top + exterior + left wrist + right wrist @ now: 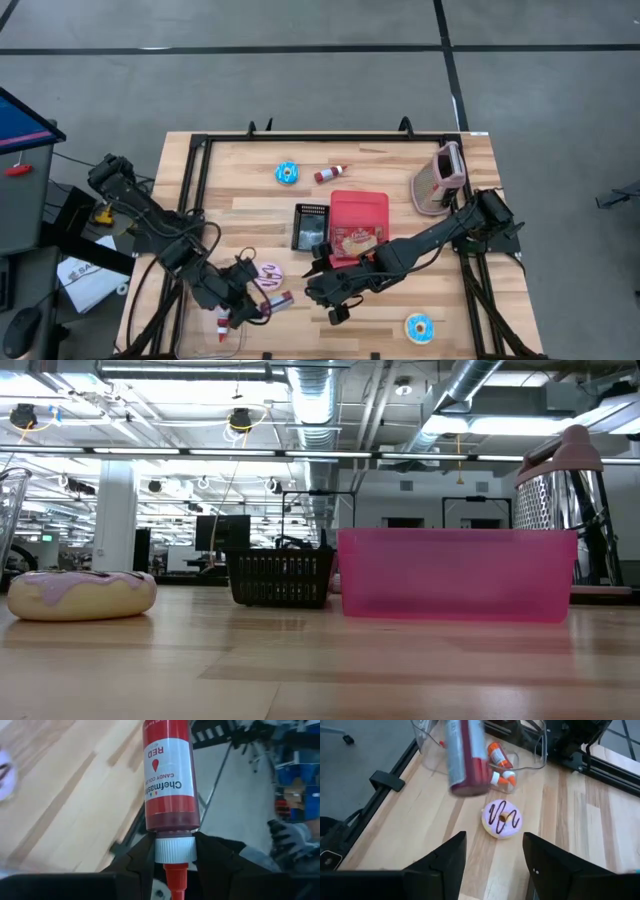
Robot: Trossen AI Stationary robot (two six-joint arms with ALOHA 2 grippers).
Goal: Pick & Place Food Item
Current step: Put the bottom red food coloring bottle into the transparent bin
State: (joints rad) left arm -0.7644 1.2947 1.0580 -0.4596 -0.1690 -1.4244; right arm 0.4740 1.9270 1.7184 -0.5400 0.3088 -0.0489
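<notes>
My left gripper (255, 303) is shut on a red candy-colour bottle (169, 775) near the table's front left. The same bottle (465, 757) shows in the right wrist view, above the table. A purple-iced donut (268, 272) lies flat on the wood just beyond it. My right gripper (322, 290) stands open to the right of the donut (502, 818), which lies ahead of its fingers, untouched. A clear container (520, 750) at the front left holds orange-capped bottles (499, 762). My left gripper pinches the bottle at its white ribbed cap (173, 851) between the two fingers. The red nozzle points back toward the wrist and the body sticks out forward, in line with the fingers. The bottle is lifted clear of the table.
A pink bin (358, 225) with a food packet and a black basket (310, 226) stand mid-table. A metal grater (440, 180) stands at the far right. Two blue donuts (287, 173) (419, 327) and another red bottle (330, 174) lie on the wood.
</notes>
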